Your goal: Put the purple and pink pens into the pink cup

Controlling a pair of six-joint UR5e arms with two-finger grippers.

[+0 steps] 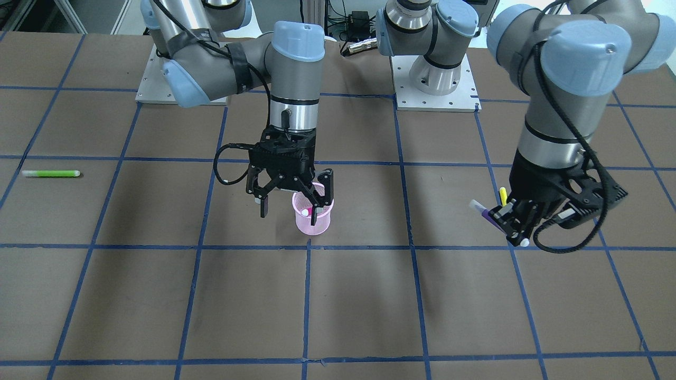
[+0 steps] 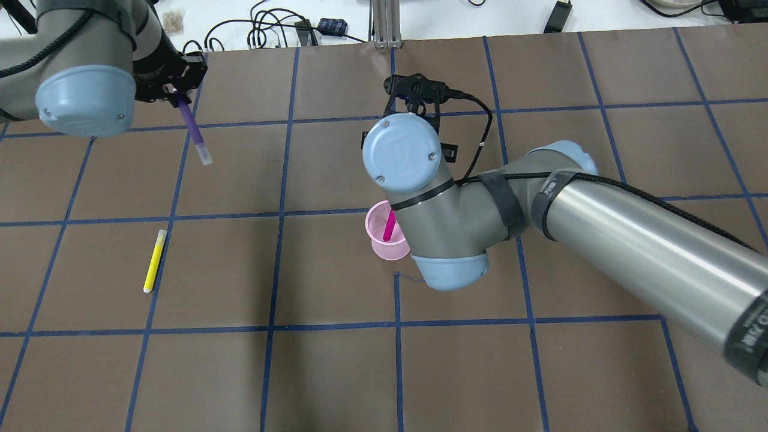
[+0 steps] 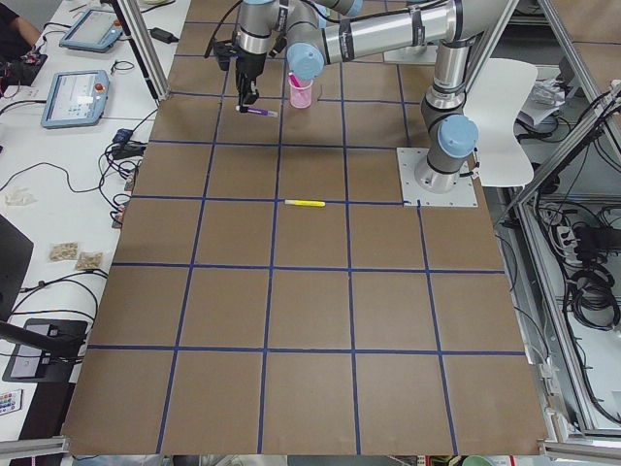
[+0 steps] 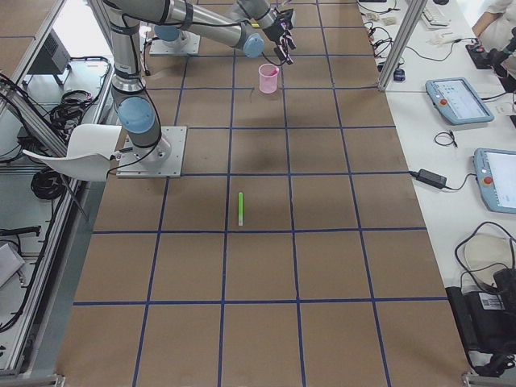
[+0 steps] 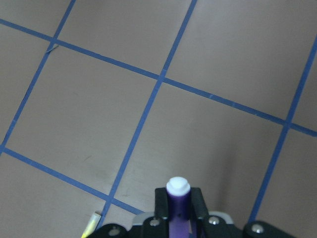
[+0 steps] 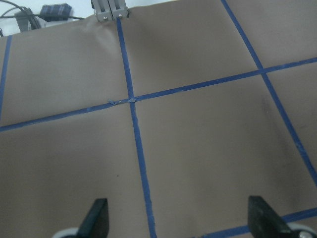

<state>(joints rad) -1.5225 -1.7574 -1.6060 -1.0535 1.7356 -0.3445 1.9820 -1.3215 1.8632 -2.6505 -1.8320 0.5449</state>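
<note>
The pink mesh cup stands upright near the table's middle, and the pink pen leans inside it; both also show in the overhead view, the cup and the pen. My right gripper is open and empty, just above and beside the cup's rim; its fingertips stand wide apart in the right wrist view. My left gripper is shut on the purple pen and holds it above the table, far from the cup. The pen's white end shows between the fingers.
A yellow pen lies on the table on my left side, below the left gripper. A green pen lies far out on my right side. Cables and a metal post sit beyond the table's far edge.
</note>
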